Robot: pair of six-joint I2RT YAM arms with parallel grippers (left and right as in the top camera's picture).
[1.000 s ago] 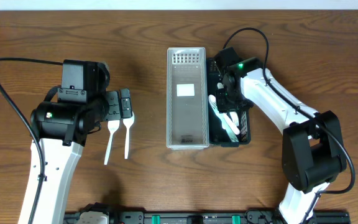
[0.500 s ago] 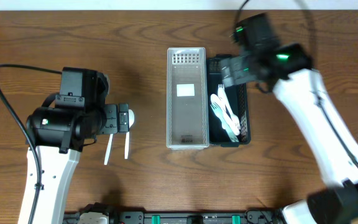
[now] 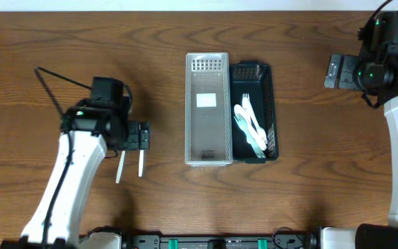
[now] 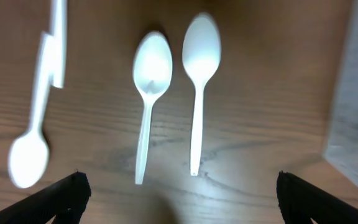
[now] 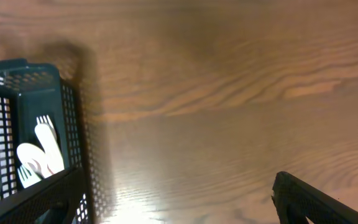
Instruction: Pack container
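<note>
The black basket [image 3: 271, 97] has a pile of white forks and spoons [image 3: 249, 126] in it. It sits touching the clear bin [image 3: 207, 138], and both are between the two sets of fingers. The right fingers [image 3: 334, 71] are well off to the basket's far side, spread apart and holding nothing. Two loose spoons [image 4: 173, 93] lie on the bench [image 3: 81, 55] just ahead of the left fingers [image 3: 140, 136], which are also wide apart and empty.

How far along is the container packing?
Done: white plastic cutlery lies in the black basket. In hand: nothing; the left gripper hovers open over two white spoons on the table, and the right gripper is open, off to the side. Left: those spoons and the other white cutlery beside them; the clear container holds no cutlery.
</note>
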